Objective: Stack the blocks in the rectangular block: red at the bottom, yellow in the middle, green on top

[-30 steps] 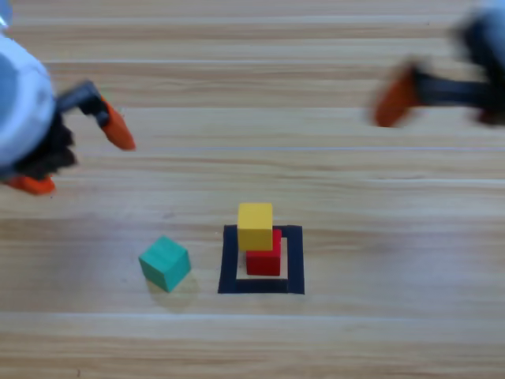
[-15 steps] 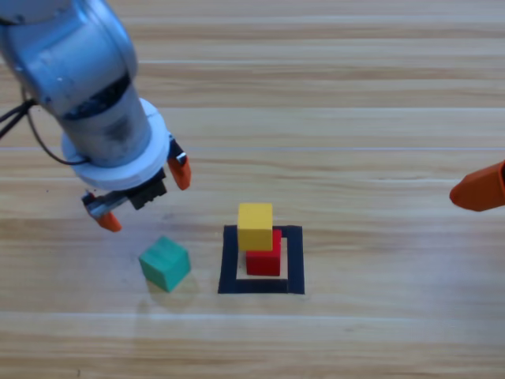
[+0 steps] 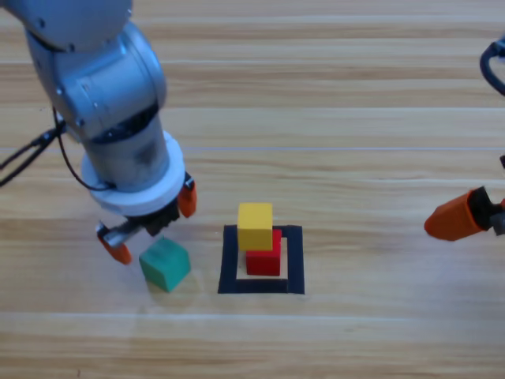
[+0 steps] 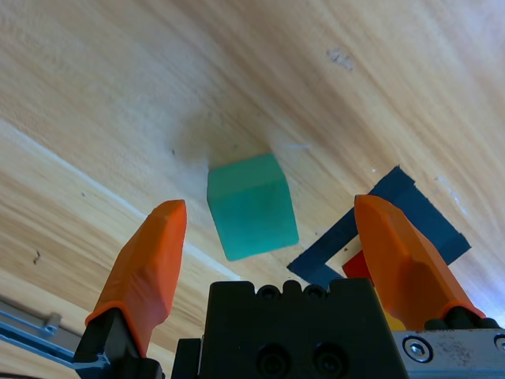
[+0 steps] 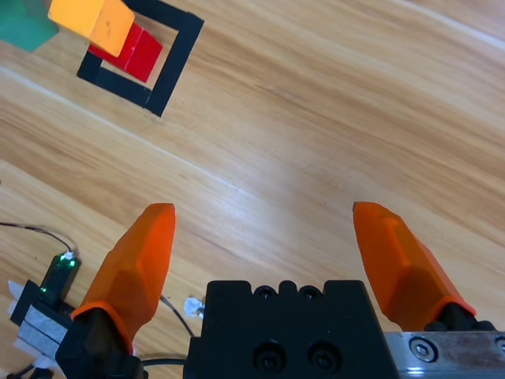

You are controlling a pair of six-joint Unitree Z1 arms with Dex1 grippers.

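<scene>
Your left end effector (image 3: 151, 224) hangs open just above the green cube (image 3: 166, 264), which lies on the worktop (image 3: 355, 110) between its jaws, just left of the black tape square (image 3: 261, 286). Inside that square, the yellow cube (image 3: 255, 226) sits on the red cube (image 3: 265, 259). Well right of the square, your right end effector (image 5: 268, 241) waits open.

A pale wooden table (image 3: 355, 118) of long planks, its grain running across the high view, fills the scene. At the lower left corner of the right wrist view, a small dark electronic module (image 5: 54, 278) with a green light sits among thin cables (image 5: 31, 230) beside the boards.
</scene>
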